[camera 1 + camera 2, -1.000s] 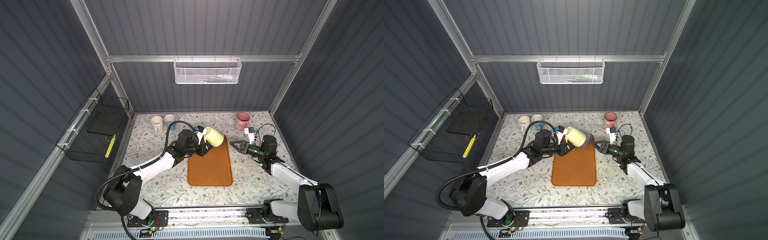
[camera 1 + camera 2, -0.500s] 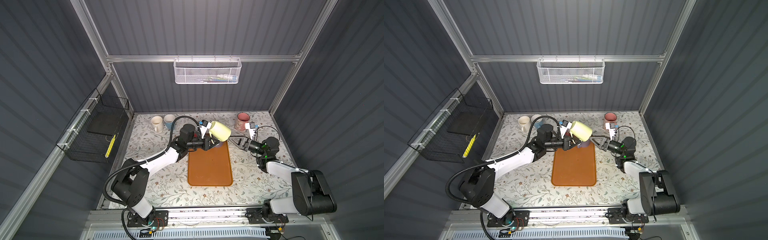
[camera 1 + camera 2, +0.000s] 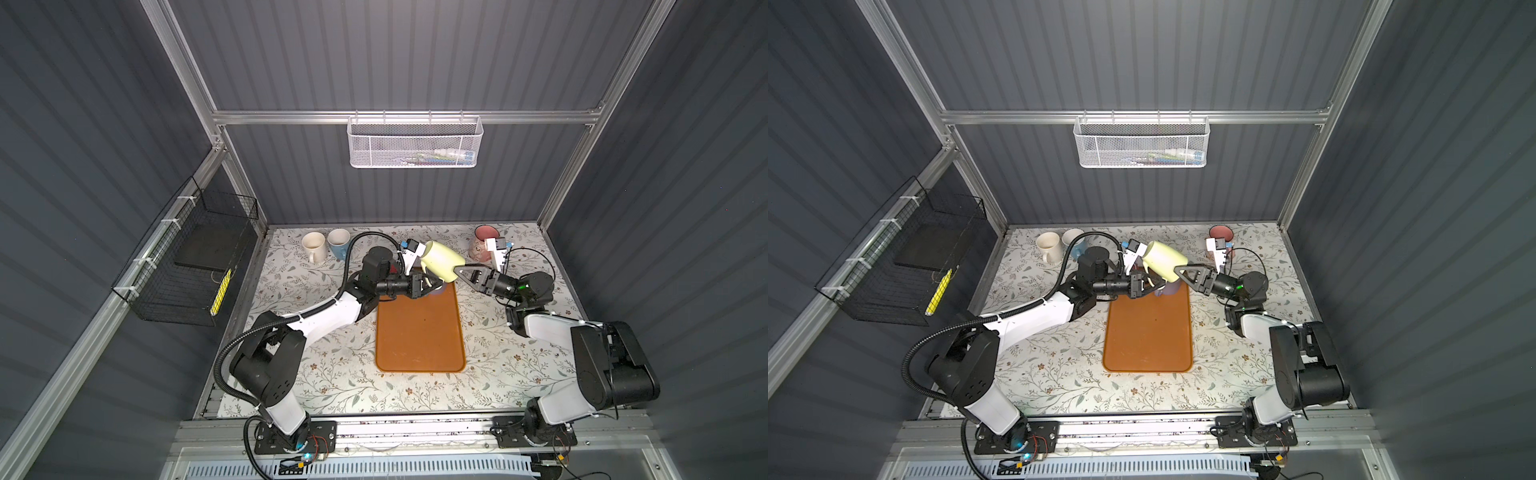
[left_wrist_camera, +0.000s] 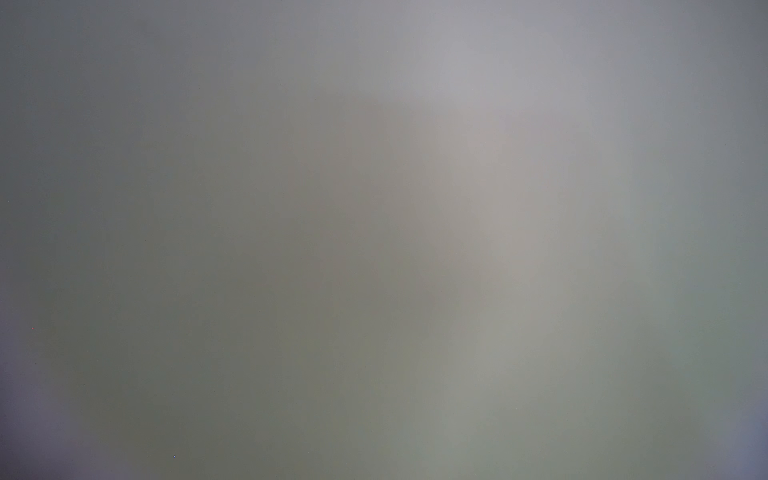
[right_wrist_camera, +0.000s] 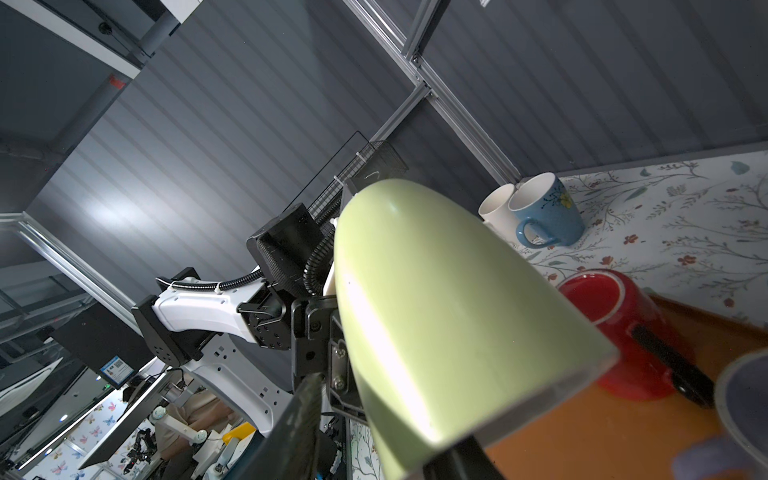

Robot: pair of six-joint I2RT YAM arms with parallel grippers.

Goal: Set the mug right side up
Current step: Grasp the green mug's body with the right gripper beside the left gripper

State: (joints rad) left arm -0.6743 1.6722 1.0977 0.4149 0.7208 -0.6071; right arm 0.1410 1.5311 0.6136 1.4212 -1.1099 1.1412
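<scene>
Left gripper: clamped on pale green mug, which hangs tilted in the air above the far end of orange tray. Right gripper: jaws partly apart at the mug's lower end; grip cannot be told. Purple mug: on tray, beneath.

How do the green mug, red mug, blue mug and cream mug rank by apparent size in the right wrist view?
1. green mug, enlarged by nearness to the camera
2. red mug
3. blue mug
4. cream mug, partly hidden, so unsure against blue
</scene>
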